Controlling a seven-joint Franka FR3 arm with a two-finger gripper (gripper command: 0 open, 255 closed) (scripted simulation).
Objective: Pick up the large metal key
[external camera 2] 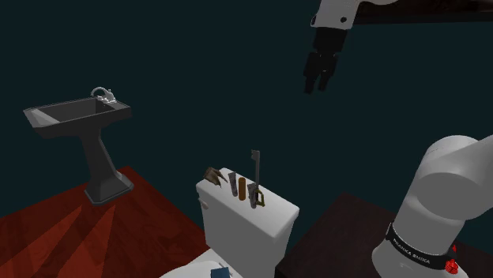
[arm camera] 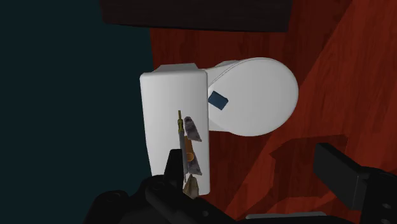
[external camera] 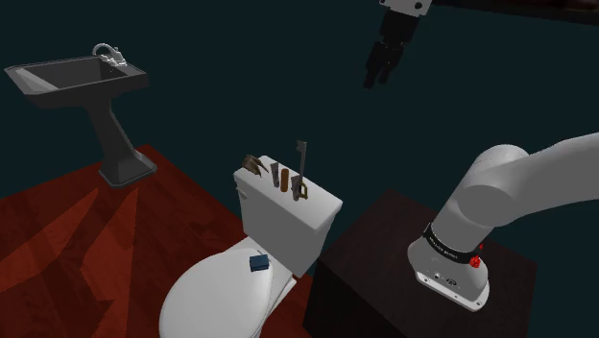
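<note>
Bathroom. The floor (external camera: 58,240) is showing dark red wood grain and the walls (external camera: 240,77) are reading as flat dark teal. A dark grey pedestal sink (external camera: 82,77) with a shiny faucet (external camera: 107,53) is standing toward the shoulder view's left, well apart from everything else. A white toilet (external camera: 216,293) is sitting near the middle with its lid down, its tank (external camera: 288,226) just beside the dark stand (external camera: 384,250). A small blue block (external camera: 258,262) is lying on the toilet lid near the tank.

The work surface is the flat top of the tank. Several things are standing in a row on it, among them a brown-grey angular piece (external camera: 254,165) at the end toward the sink, a brown cylinder (external camera: 284,180) in the middle, and the key (external camera: 300,165) at the end nearer the stand, just beside the cylinder.

The key is standing upright, grey, with its long axis running vertically. Its thin shaft is pointing straight up with a small notched tab at the top, and its wider, brownish end is resting on the tank.

The gripper (external camera: 374,79) is hanging high above the tank, off toward the shoulder view's right and well apart from the key. In the wrist view its fingers are standing wide apart, gripping nothing, looking down on the tank top.
</note>
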